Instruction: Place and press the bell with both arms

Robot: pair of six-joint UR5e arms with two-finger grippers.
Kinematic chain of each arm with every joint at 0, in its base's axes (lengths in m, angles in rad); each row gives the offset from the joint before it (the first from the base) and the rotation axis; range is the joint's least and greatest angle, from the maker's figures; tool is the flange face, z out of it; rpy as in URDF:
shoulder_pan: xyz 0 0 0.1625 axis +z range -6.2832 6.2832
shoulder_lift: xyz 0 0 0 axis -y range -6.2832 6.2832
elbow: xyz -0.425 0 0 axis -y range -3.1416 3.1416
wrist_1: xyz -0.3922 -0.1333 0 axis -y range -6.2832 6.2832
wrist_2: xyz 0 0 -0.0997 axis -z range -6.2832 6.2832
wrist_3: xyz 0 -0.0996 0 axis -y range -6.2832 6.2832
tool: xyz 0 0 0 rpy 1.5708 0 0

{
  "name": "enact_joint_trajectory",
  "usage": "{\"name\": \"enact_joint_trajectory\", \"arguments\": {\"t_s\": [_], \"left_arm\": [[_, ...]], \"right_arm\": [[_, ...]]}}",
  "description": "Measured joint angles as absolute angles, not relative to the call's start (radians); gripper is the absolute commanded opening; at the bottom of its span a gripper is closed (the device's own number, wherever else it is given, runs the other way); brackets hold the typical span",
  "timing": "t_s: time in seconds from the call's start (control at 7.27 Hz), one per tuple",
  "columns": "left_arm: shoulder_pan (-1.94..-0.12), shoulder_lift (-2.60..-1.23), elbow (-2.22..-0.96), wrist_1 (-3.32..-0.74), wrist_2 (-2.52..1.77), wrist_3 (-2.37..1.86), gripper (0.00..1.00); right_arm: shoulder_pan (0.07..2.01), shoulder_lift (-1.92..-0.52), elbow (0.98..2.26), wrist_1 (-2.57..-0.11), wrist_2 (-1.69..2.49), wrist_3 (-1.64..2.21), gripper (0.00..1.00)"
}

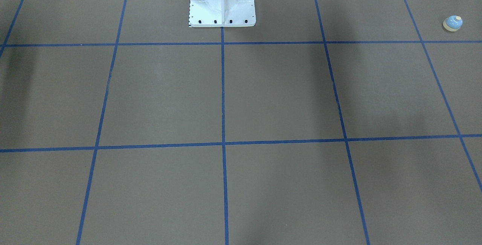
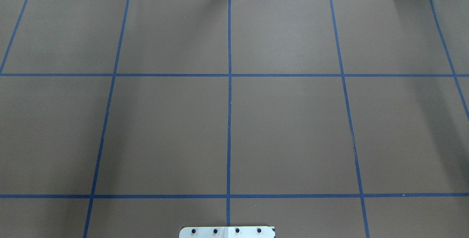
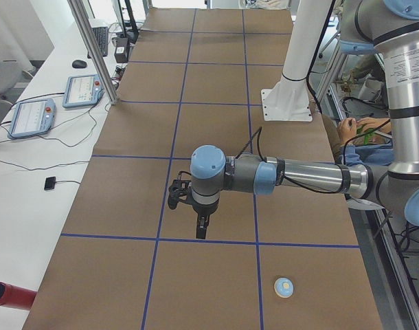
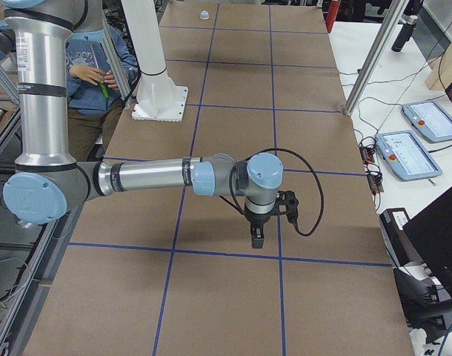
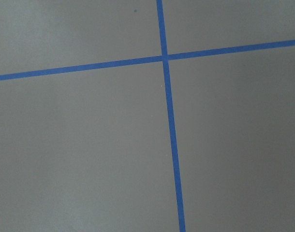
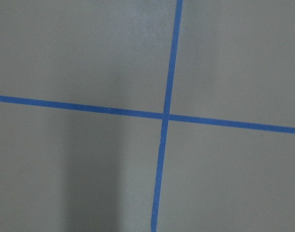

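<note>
The light-blue bell [image 1: 452,23] with its cream rim and button stands upright on the brown table, at the robot's left end close to the robot's edge. It also shows in the exterior left view [image 3: 284,287] and, far off, in the exterior right view [image 4: 204,14]. My left gripper [image 3: 201,230] hangs pointing down above the table, well apart from the bell. My right gripper [image 4: 257,236] hangs pointing down above the table's other end. Neither gripper shows in the overhead, front or wrist views, so I cannot tell whether they are open or shut.
The white bolted pedestal [image 1: 222,2] stands at the robot's edge of the table. Blue tape lines [image 2: 229,102] form a grid on the brown cover. A seated person [image 4: 92,67] is behind the robot. Teach pendants [image 3: 31,117] lie on the side bench.
</note>
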State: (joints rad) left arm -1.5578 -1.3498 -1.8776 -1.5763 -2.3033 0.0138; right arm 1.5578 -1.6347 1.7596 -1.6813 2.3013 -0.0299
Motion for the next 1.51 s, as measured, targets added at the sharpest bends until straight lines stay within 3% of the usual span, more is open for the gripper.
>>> {"name": "enact_joint_trajectory", "arguments": {"t_s": [0.41,1.51], "left_arm": [[-1.558,-1.367,-1.879,-1.542,-2.382,0.004,1.00],[-1.557,-1.340,-1.889,-1.548,-2.396,0.003,1.00]], "right_arm": [[1.555,-1.724,1.828,-1.697,2.265,-0.032,1.00],[1.506,-1.732,1.890,-1.807,2.274,-0.045,1.00]]}}
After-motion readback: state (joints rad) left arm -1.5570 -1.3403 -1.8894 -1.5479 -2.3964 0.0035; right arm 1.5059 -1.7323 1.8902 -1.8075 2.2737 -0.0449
